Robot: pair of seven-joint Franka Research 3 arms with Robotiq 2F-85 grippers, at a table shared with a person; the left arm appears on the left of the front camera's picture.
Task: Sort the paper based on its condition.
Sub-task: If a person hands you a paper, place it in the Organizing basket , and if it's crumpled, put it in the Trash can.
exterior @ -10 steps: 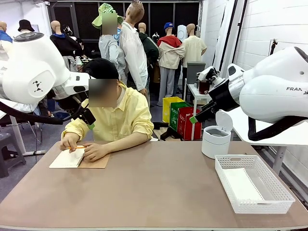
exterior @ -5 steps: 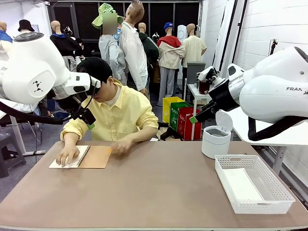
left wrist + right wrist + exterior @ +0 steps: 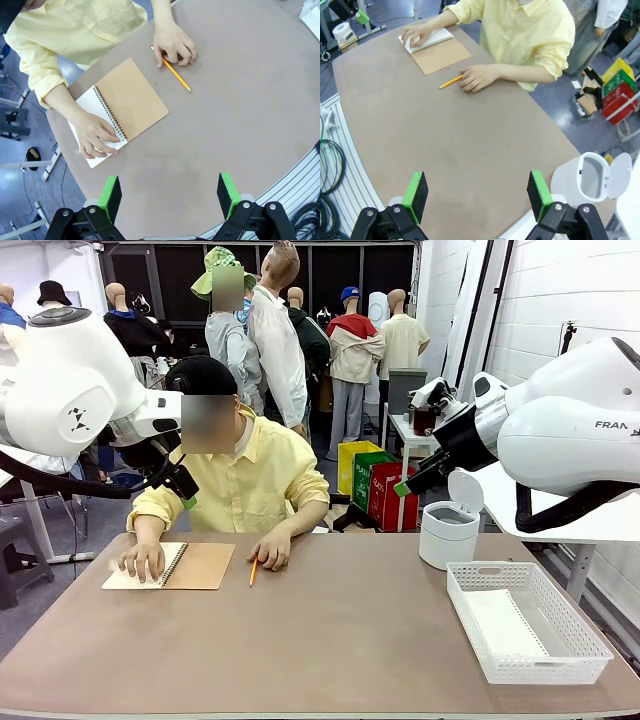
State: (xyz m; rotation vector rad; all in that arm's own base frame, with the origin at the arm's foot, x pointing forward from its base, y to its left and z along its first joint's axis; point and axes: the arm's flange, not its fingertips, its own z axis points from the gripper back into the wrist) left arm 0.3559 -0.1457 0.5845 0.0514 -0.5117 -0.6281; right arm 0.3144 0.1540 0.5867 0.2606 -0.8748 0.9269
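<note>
No loose sheet of the paper is in view on the table. A person sits at the far side with a spiral notebook (image 3: 200,565) (image 3: 135,100) (image 3: 440,55) lying open, one hand (image 3: 143,560) flat on its white page. The other hand rests beside an orange pencil (image 3: 253,572) (image 3: 175,75) (image 3: 451,81) on the table. My left gripper (image 3: 186,495) (image 3: 168,197) hangs open high above the table's left side. The right gripper (image 3: 403,486) (image 3: 477,195) hangs open high over the right side. Neither holds anything.
A white mesh basket (image 3: 530,665) stands at the front right; its bottom looks flat and white, and I cannot tell whether a sheet lies there. A small white bin (image 3: 447,530) (image 3: 585,182) with its lid up stands behind it. The brown table (image 3: 340,640) is bare in the middle.
The person stopped writing, laid the pencil on the table right of the notebook and put one hand flat on the page. Both arms stayed still.
</note>
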